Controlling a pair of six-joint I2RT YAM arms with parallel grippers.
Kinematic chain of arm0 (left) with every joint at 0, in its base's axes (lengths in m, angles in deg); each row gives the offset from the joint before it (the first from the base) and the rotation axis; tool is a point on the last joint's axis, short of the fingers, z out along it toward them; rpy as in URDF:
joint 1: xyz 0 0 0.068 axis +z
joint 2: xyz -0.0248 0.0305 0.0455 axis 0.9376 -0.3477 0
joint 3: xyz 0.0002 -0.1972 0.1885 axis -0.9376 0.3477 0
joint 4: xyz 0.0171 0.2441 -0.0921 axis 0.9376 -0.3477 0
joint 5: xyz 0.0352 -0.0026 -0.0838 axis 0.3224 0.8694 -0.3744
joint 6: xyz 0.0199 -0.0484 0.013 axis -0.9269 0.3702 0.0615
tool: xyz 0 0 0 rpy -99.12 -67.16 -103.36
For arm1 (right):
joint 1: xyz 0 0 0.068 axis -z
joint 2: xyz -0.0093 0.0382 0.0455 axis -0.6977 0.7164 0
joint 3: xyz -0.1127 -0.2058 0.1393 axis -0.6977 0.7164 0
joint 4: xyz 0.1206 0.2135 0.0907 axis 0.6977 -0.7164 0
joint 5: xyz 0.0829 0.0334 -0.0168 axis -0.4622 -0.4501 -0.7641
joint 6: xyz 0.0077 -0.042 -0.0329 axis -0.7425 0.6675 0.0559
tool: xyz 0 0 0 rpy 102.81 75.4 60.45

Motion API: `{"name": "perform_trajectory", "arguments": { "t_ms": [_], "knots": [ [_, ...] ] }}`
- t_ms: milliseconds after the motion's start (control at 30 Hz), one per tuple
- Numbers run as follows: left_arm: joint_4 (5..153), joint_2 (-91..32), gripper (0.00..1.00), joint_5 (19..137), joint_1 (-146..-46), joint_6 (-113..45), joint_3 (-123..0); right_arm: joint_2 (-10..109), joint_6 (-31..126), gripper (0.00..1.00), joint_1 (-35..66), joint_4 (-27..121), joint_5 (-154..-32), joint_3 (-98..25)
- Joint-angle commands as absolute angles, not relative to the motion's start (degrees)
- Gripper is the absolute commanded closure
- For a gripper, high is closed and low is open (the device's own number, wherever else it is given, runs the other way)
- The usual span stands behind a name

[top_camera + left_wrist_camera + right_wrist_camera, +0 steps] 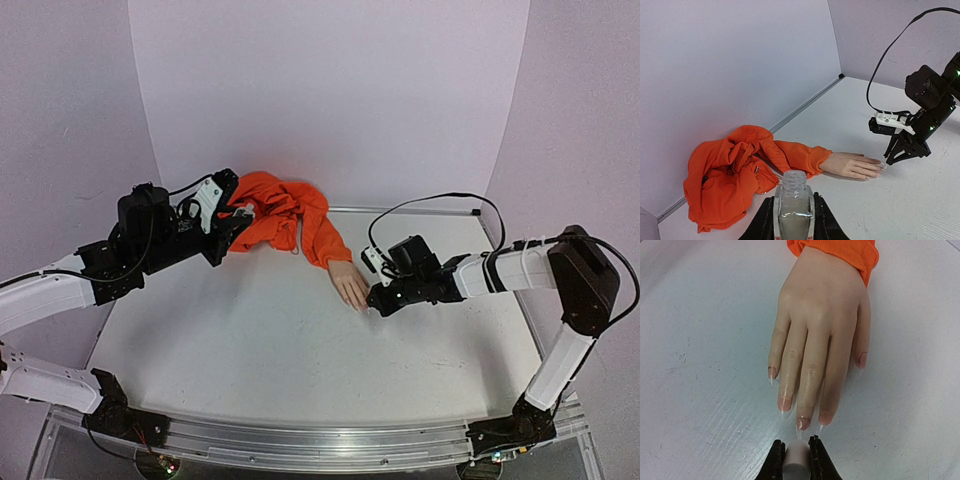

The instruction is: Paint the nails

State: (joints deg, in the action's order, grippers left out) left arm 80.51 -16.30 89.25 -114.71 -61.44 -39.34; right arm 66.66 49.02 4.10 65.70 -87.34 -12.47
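Right wrist cam: right gripper [796, 444] clamps small white cap [797, 460] just by the nails [802, 423] of mannequin hand [817, 330] on table [700, 315]. Left gripper [794, 215] clamps open bottle [792, 187]. Shaky move could smear skin; tilt could spill.

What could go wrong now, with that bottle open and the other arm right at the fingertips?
1. The bottle in the left jaws is uncapped; any tilt could spill onto the orange sleeve close by.
2. The right jaws hold a white piece right at the nails, which are long; slight drift may smear skin or the table.
3. The mannequin hand seems to lie unsecured, so a push might slide it.
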Motion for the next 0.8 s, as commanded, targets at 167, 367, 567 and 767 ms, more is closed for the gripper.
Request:
{"name": "perform_trajectory", "arguments": {
  "t_ms": [167, 367, 567, 767],
  "knots": [
    [84.0, -15.2, 1.0, 89.1, -114.5, -61.2, -40.0, 67.2, 49.6, 1.0, 4.4, 67.5, -86.5, -14.6],
    [84.0, -15.0, 1.0, 89.2, -114.5, -61.2, -39.8, 68.1, 49.3, 1.0, 4.4, 67.8, -85.8, -14.9],
    [84.0, -15.2, 1.0, 89.0, -114.5, -61.3, -39.9, 68.3, 49.3, 1.0, 4.4, 68.1, -85.1, -15.0],
    [83.9, -15.3, 1.0, 89.0, -114.5, -61.2, -40.0, 68.6, 49.1, 1.0, 4.4, 67.9, -85.0, -15.2]
  ]
}}
